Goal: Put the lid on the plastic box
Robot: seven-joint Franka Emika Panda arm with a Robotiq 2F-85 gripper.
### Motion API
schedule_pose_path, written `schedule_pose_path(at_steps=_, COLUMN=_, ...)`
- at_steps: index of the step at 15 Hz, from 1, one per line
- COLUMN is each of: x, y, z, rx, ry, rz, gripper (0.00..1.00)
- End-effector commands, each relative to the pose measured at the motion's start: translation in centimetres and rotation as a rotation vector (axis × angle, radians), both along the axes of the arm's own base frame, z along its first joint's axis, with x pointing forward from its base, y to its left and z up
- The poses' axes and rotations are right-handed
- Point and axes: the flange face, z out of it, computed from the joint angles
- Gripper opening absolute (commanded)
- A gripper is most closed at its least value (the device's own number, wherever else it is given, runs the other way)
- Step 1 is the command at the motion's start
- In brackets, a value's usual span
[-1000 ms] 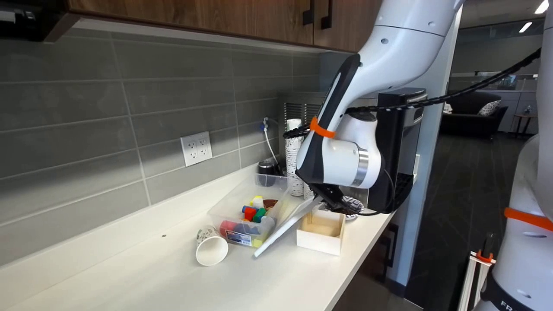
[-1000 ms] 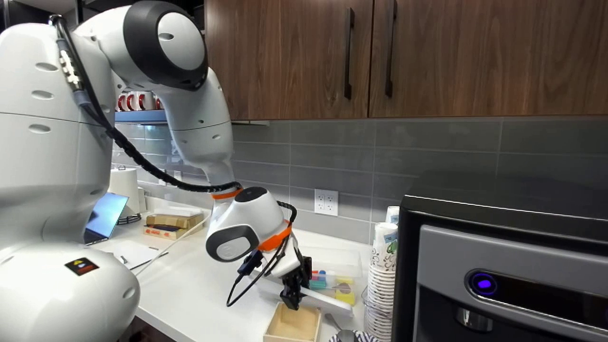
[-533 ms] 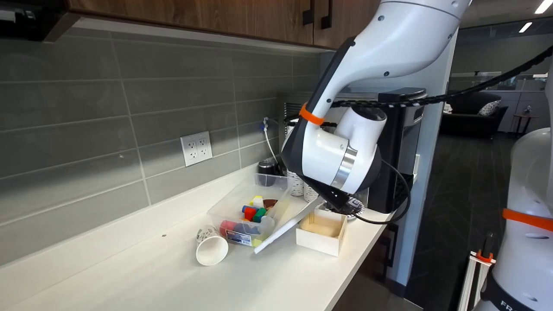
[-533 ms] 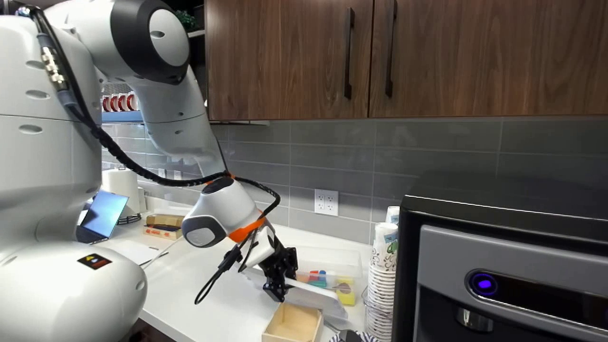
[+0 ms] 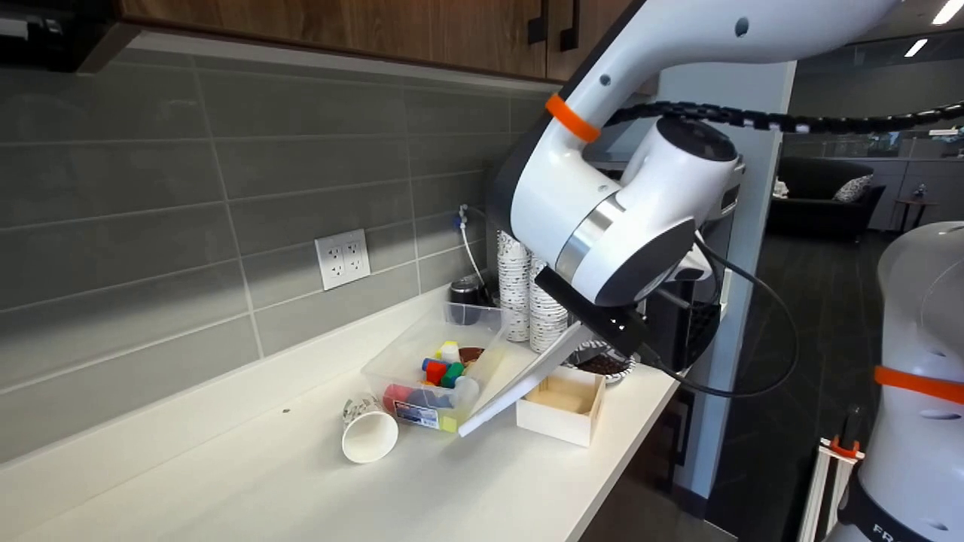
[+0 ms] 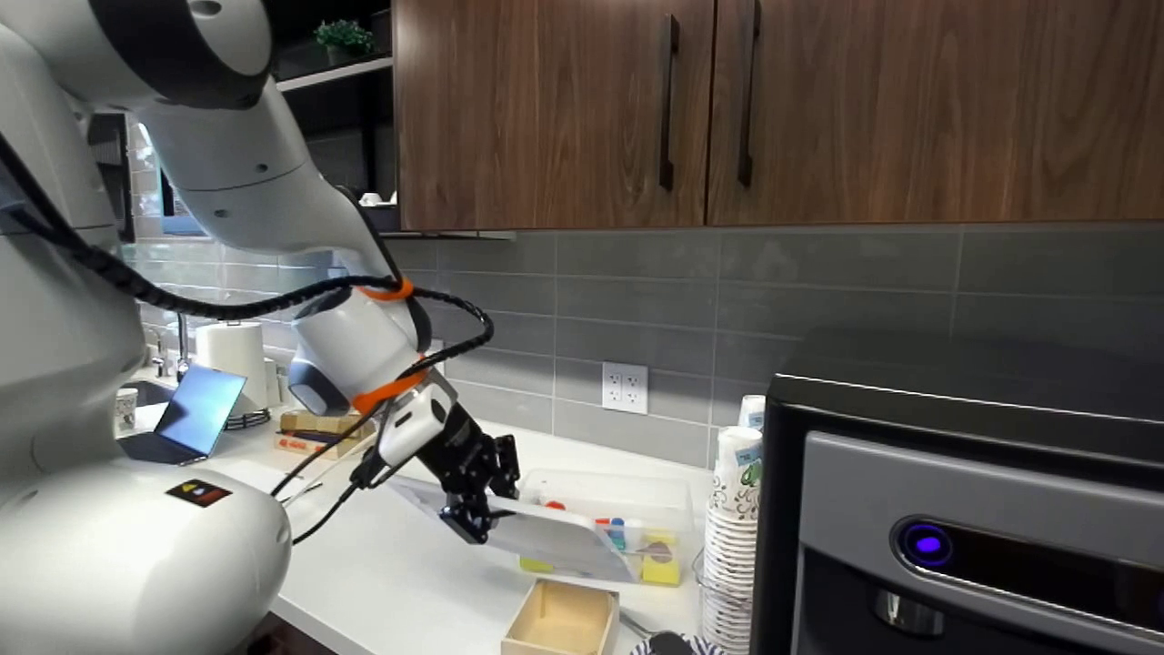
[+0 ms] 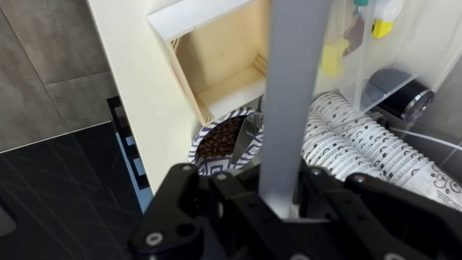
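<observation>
Lid (image 6: 556, 539), tilted in jaws, has shifted and risen beside the plastic box (image 5: 409, 360)

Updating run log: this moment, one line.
clear rectangular plastic box: uncovered, small colourful pieces inside | black gripper: holding flat whitish plastic lid | lid: tilted beside box

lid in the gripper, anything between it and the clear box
Nothing visible stands between the lid and the plastic box: the gripper holds the lid tilted alongside, with the wooden box on the lid's opposite side.
</observation>
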Motion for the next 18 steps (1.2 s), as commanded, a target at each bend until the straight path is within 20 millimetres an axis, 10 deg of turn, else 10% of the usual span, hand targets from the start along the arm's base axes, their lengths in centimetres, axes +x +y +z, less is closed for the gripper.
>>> schedule_pose_path(at_steps=1, x=-4.1, y=1.1, z=5.4, rx=-0.048, ry=-0.066, rz=0.002, gripper=0.01)
schedule_pose_path(at_steps=8, x=-7.1, y=2.0, z=12.2, rx=-0.127, ry=-0.244, rz=0.09, gripper=0.01)
schedule_pose_path(at_steps=18, x=-1.8, y=0.0, z=11.3, rx=0.001, ry=-0.299, rz=0.254, gripper=0.01)
